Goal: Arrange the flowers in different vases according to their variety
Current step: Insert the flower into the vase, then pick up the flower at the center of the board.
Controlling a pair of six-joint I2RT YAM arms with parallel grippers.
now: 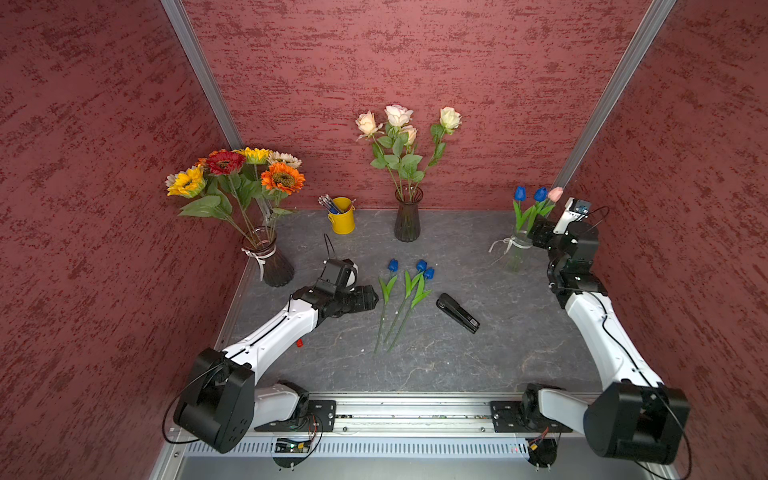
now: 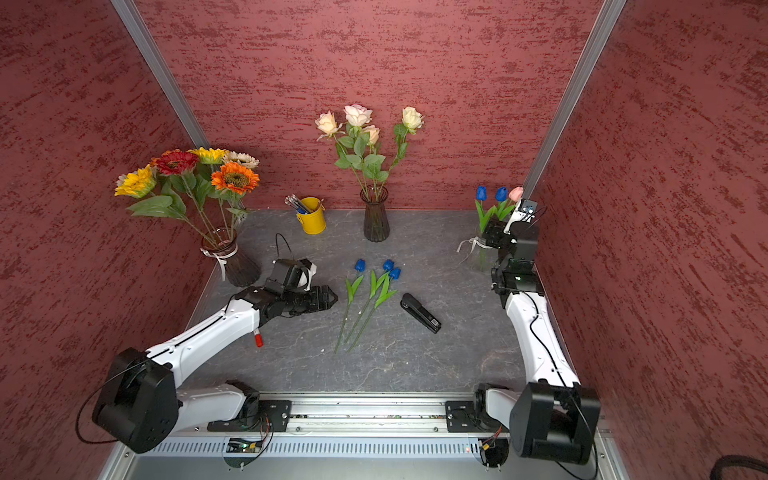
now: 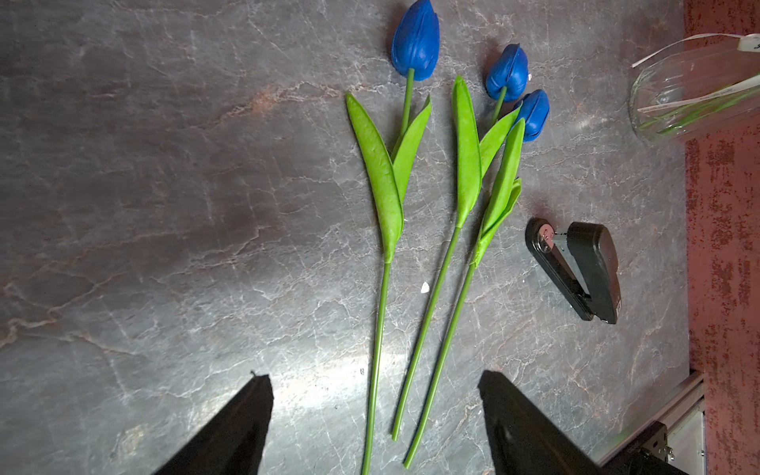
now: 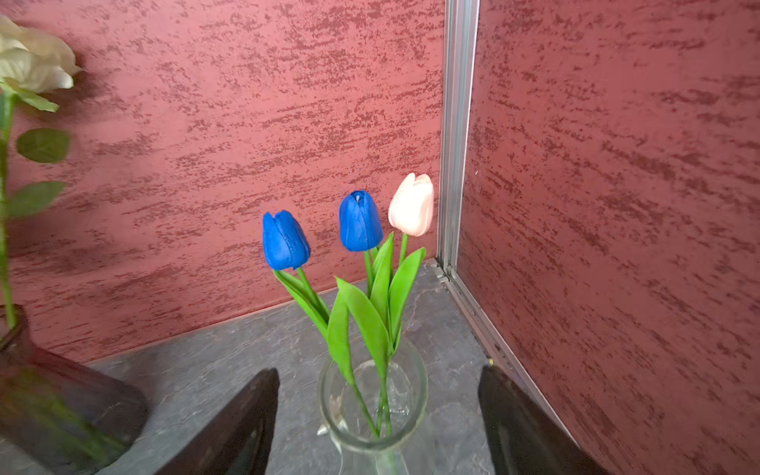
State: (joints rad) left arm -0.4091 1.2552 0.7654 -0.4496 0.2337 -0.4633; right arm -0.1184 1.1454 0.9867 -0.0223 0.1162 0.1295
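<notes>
Right claw [image 4: 378, 372] gaping wide, gripping nothing, facing clear vase [image 4: 421, 386] collecting tulips [image 4: 360, 222]: 3 standing inside. Left claw [image 3: 375, 375] gaping empty, aiming at 3 loose blue tulips [image 3: 466, 164], likely heading there too.

Lab booth: red wall panels [image 1: 415, 62], aluminium rail [image 1: 415, 409].

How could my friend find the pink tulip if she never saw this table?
Go to the table's far right corner, where a small clear vase stands. Three tulips stand in it. The pink tulip is the one nearest the metal corner post, beside two blue tulips.
</notes>
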